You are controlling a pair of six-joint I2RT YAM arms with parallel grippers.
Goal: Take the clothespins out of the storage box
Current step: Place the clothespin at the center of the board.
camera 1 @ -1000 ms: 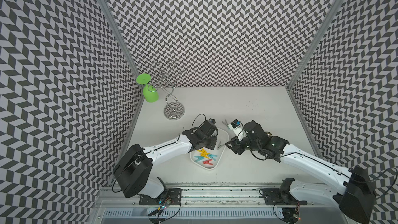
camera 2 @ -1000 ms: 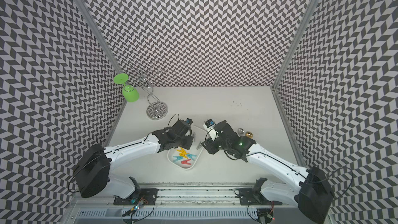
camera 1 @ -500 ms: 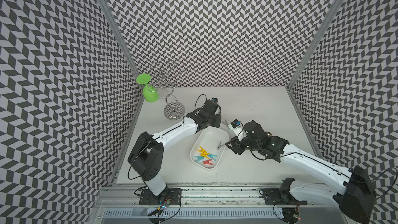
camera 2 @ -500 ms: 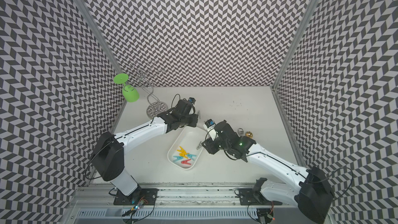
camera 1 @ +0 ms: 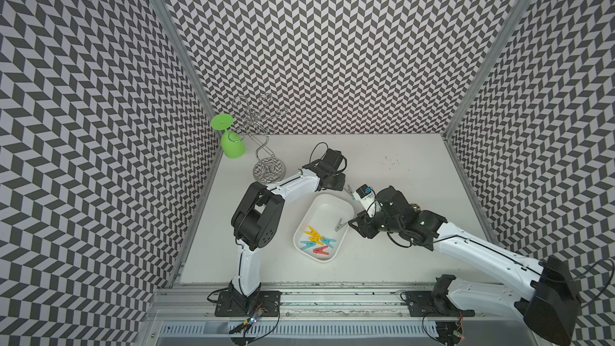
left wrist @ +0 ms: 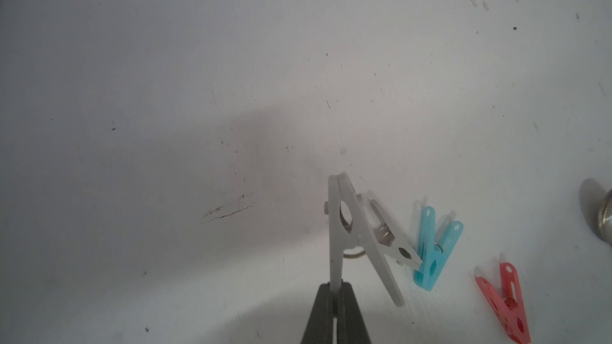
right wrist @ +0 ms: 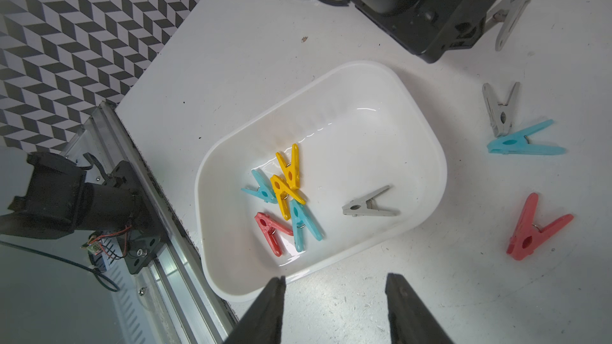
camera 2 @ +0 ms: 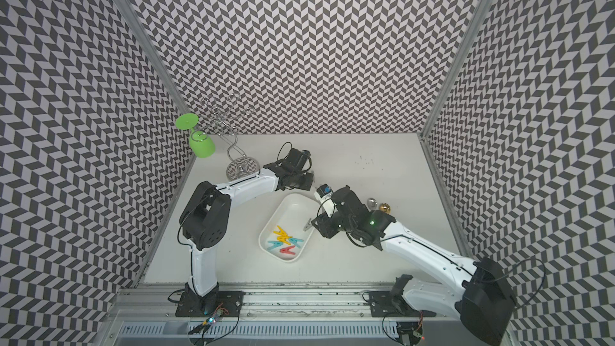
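The white storage box [camera 1: 324, 202] [camera 2: 293, 204] [right wrist: 364, 94] lies mid-table and holds several clothespins: yellow [right wrist: 289, 173], teal [right wrist: 304, 223], red [right wrist: 270, 231] and one grey [right wrist: 369, 207]. Three more pins lie on the table past the box's far corner: grey [right wrist: 498, 110], teal [right wrist: 525, 143] [left wrist: 433, 249] and red [right wrist: 533, 226] [left wrist: 506, 306]. My left gripper [left wrist: 334, 289] [camera 1: 344, 188] is shut on one leg of a grey clothespin [left wrist: 357, 233] [right wrist: 513, 11], held above the table beyond the box. My right gripper [right wrist: 332, 292] [camera 1: 353, 224] stands open and holds nothing, just outside the box's right rim.
A wire glass rack [camera 1: 268, 164] with a green glass [camera 1: 232, 144] hanging on it stands at the back left. Small silver [camera 2: 372, 203] and gold [camera 2: 386, 208] round objects lie behind the right arm. The rail [camera 1: 332, 289] runs along the front edge.
My left arm has swung from over the box to beyond its far end, carrying the grey clothespin. The right arm has stayed put, still open.
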